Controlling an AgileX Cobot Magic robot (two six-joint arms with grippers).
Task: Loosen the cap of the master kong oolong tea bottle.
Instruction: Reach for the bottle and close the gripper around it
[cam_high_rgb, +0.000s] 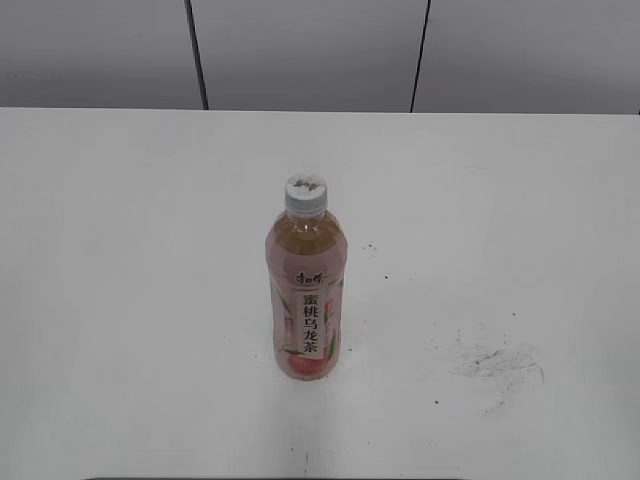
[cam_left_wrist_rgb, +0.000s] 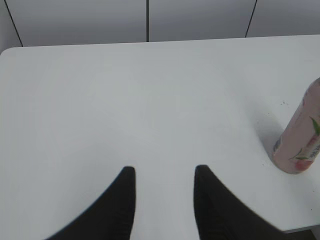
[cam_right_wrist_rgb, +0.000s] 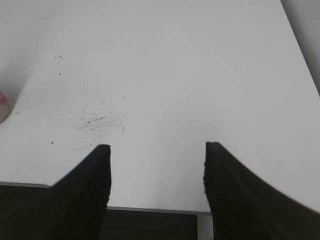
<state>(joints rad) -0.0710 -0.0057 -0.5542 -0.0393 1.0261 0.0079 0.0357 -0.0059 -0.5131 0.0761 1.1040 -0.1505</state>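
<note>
Both tools, left (cam_left_wrist_rgb: 164, 175) and right (cam_right_wrist_rgb: 156, 152), hang released and empty over bare tabletop (cam_high_rgb: 120, 300). Master kong oolong tea bottle (cam_high_rgb: 306, 300) stands upright at center, cap (cam_high_rgb: 306, 194) on; gripping and twisting seem entirely ahead.

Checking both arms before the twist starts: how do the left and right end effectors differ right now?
The left end effector has its fingers set narrower; the right end effector is spread wider. The left one has the bottle off to its right; the right one faces grey scuff marks. Both are open, empty, above the white table.
</note>
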